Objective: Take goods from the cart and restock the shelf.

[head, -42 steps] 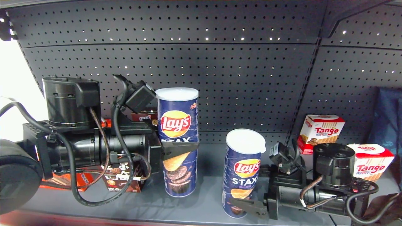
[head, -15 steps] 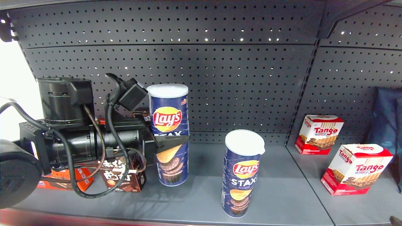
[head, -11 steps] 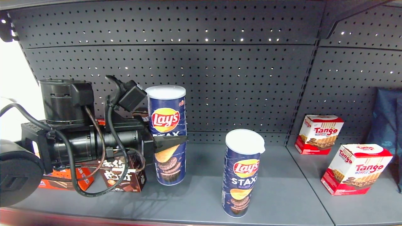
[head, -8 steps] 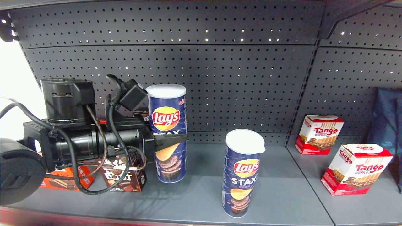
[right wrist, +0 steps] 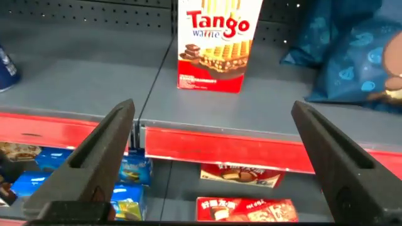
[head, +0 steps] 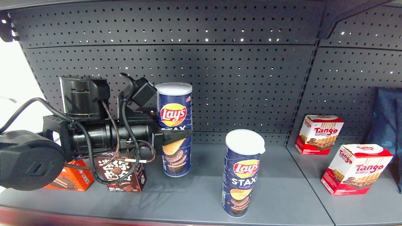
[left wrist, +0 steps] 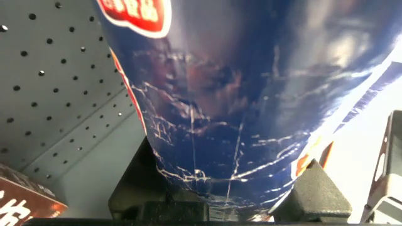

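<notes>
Head view puts my left hand (head: pixel 179 133) clamped on the chip can (head: pixel 174 106) at about mid-height, with the can upright; I cannot tell whether its base touches the shelf (head: pixel 201 194). I judge the can light and stiff but easy to dent. Its glossy wrap could slip and it is tall enough to topple, so a mid-height hold with a modest squeeze suits it. Just beneath the wrist sit a brown box (head: pixel 124 174) and an orange box (head: pixel 70 179); out beyond the fingertips, well apart, stands a second can (head: pixel 241 175). Left wrist view adds the far side that the can blocks from the head camera: both fingers (left wrist: pixel 141 188) pressed against its wall. Right wrist view shows my right hand (right wrist: pixel 217 169) spread wide and empty, with a wafer box (right wrist: pixel 217 44) ahead of it.
</notes>
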Tool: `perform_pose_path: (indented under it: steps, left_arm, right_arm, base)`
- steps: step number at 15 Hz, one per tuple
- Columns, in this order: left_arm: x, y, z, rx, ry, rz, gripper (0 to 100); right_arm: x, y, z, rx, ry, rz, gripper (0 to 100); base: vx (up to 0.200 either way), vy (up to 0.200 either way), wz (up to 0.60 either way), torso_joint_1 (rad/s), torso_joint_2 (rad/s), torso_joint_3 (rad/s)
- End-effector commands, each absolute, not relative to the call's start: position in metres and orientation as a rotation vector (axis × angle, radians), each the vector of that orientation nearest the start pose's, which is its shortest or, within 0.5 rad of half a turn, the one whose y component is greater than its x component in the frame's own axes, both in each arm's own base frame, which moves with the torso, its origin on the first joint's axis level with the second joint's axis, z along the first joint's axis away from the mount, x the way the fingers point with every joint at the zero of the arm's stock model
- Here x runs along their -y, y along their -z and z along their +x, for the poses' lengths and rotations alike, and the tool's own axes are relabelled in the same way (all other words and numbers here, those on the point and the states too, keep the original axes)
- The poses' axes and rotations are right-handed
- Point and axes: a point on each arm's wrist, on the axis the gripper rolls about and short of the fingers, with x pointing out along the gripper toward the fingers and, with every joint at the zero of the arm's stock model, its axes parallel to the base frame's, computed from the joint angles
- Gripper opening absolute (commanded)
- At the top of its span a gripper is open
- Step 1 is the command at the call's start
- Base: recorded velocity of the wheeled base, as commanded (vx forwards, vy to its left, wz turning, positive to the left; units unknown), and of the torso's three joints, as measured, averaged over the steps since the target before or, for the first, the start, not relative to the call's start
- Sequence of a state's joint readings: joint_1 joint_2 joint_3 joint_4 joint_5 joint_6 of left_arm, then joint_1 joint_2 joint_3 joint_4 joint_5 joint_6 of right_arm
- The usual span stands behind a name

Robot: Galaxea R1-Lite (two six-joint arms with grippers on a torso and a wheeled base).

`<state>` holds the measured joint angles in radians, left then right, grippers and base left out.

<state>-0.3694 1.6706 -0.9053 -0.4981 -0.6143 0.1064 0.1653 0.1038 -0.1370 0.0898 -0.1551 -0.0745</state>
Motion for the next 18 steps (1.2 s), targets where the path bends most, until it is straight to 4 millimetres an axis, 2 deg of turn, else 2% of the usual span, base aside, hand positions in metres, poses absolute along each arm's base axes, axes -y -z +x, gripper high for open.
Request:
perform_pose_path:
  steps: [1,3,4,10,13,16,18]
  left_arm:
    - [0.125,-0.203,0.287,-0.222,0.977,0.070,0]
    - [0.126,-0.201,0.290,-0.216,0.933,0.090,0]
    - [0.128,-0.194,0.297,-0.211,0.910,0.094,0]
    - [0.142,-0.171,0.325,-0.198,0.947,0.083,0]
    - [0.148,-0.170,0.342,-0.180,0.948,0.083,0]
    - [0.160,-0.178,0.347,-0.177,0.984,0.023,0]
    - [0.167,-0.169,0.353,-0.189,0.992,0.024,0]
  right_arm:
    - [0.007,-0.098,-0.022,-0.078,-0.009,-0.091,100]
    - [0.007,-0.086,-0.018,-0.104,-0.006,-0.106,100]
    - [0.006,-0.086,-0.016,-0.044,-0.004,-0.101,100]
    - [0.006,-0.086,-0.016,-0.044,-0.002,-0.121,100]
    - [0.006,-0.086,-0.016,-0.044,0.001,-0.122,100]
    - [0.006,-0.086,-0.016,-0.044,0.002,-0.126,100]
    - [0.006,-0.086,-0.015,-0.046,0.002,-0.126,100]
  base:
    - [0.000,0.000,0.00,0.000,0.00,0.000]
    - [0.000,0.000,0.00,0.000,0.00,0.000]
    - [0.000,0.000,0.00,0.000,0.00,0.000]
    - [0.000,0.000,0.00,0.000,0.00,0.000]
    - [0.000,0.000,0.00,0.000,0.00,0.000]
    - [0.000,0.000,0.00,0.000,0.00,0.000]
    - [0.000,0.000,0.00,0.000,0.00,0.000]
